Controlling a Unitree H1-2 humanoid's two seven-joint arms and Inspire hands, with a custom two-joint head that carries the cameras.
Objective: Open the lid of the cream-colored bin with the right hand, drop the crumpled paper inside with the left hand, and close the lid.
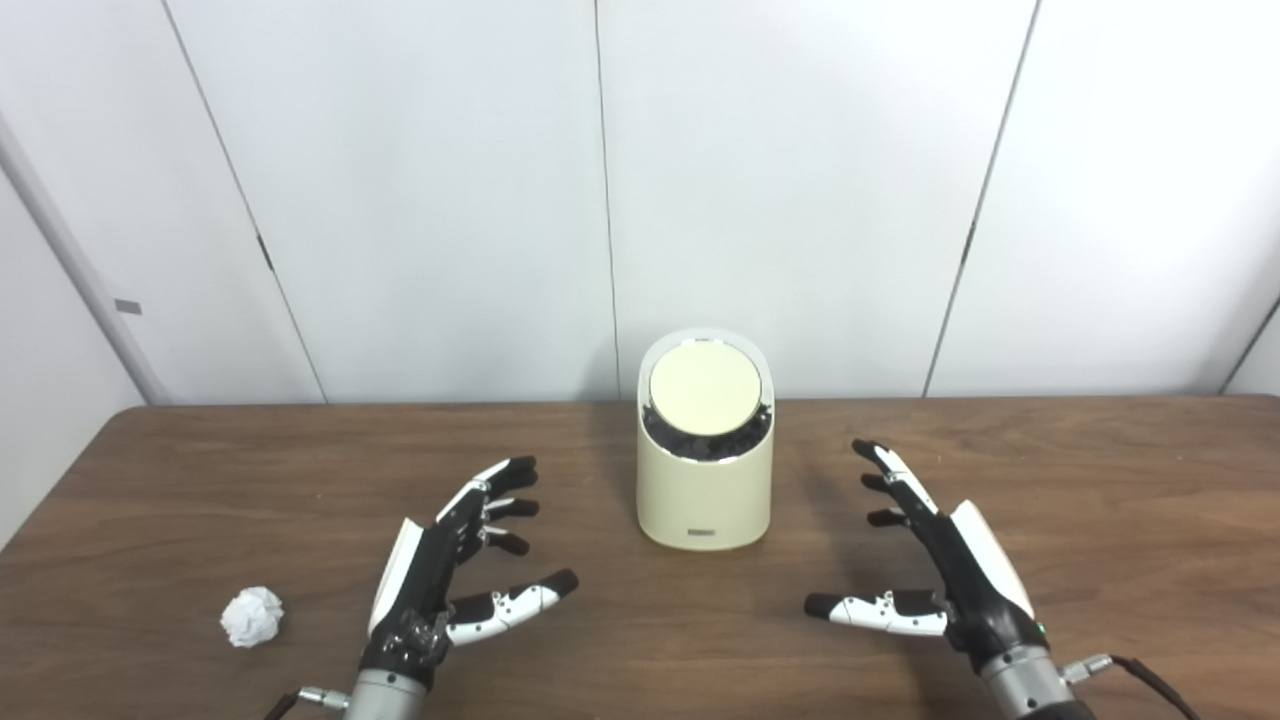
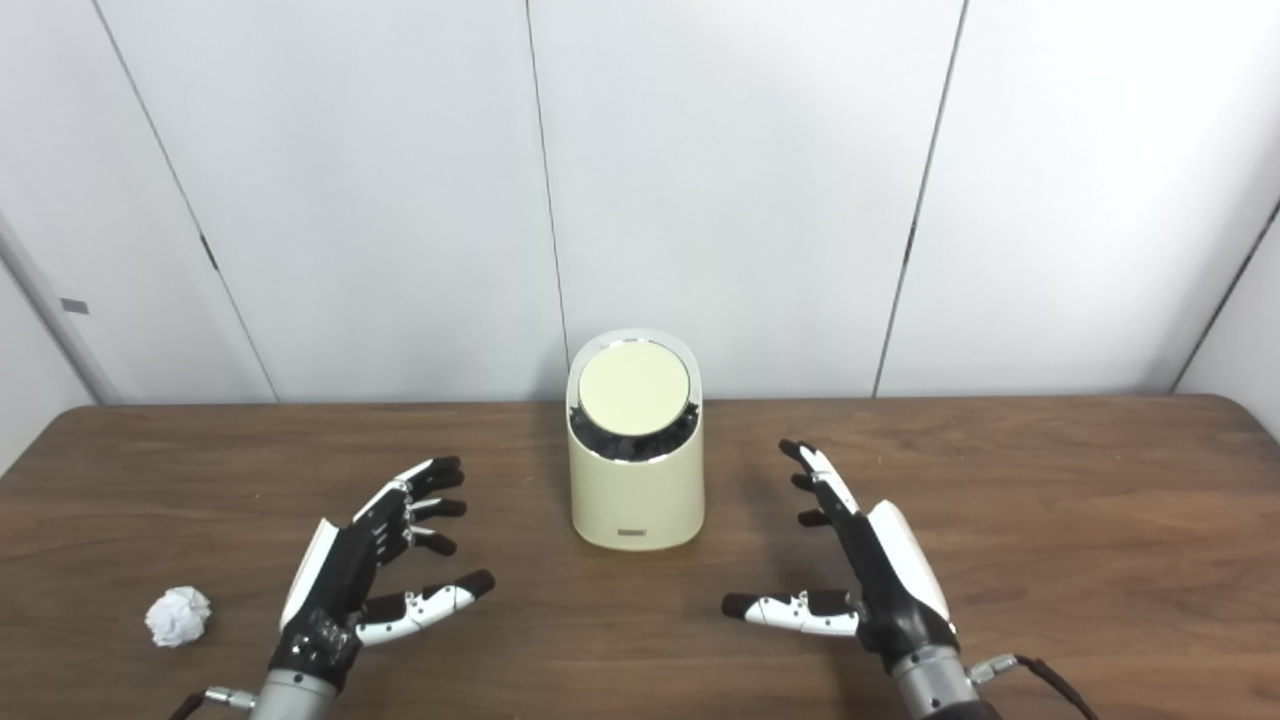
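Observation:
A cream-colored bin stands upright at the middle of the wooden table, its round lid tilted toward me and lying shut in the rim. A white crumpled paper ball lies near the table's front left. My left hand hovers open between the paper and the bin, fingers spread, holding nothing. To the right of the bin, my right hand is open too, thumb pointing inward, apart from the bin.
White wall panels rise right behind the table's far edge. The table's left edge runs well to the left of the paper ball.

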